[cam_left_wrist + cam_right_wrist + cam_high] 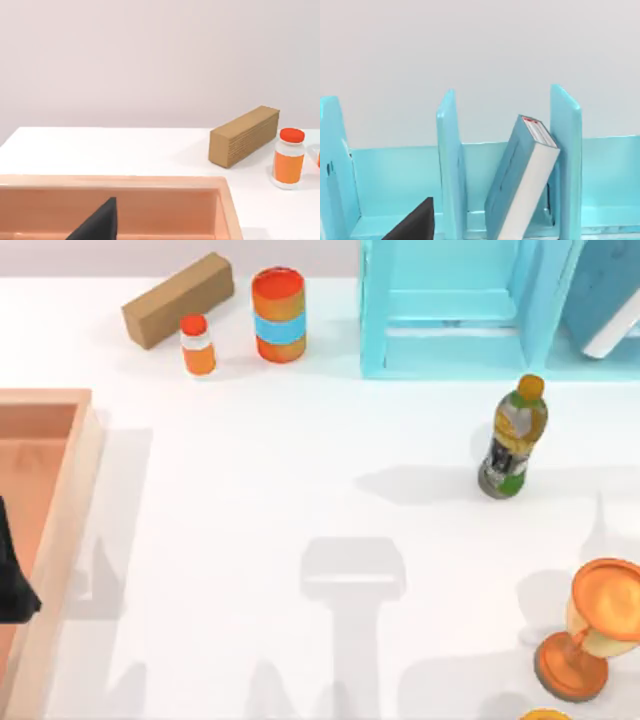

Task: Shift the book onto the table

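Book [522,180] leans tilted in the shelf unit [449,150] at the bench's [250,500] far right corner. Right arm should reach it squarely, clamp mid-cover, lift clear of the dividers. Jaws' state: cannot tell.

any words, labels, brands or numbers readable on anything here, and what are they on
No text can be read anywhere.
Green bottle: busy printed label, too blurred to read.
Orange can: plain blue band, no lettering visible.
Small orange bottle: plain orange label, no lettering visible.
Book: reddish marks at the top of the page edges, no legible letters.
Cardboard box, shelf unit: unmarked.
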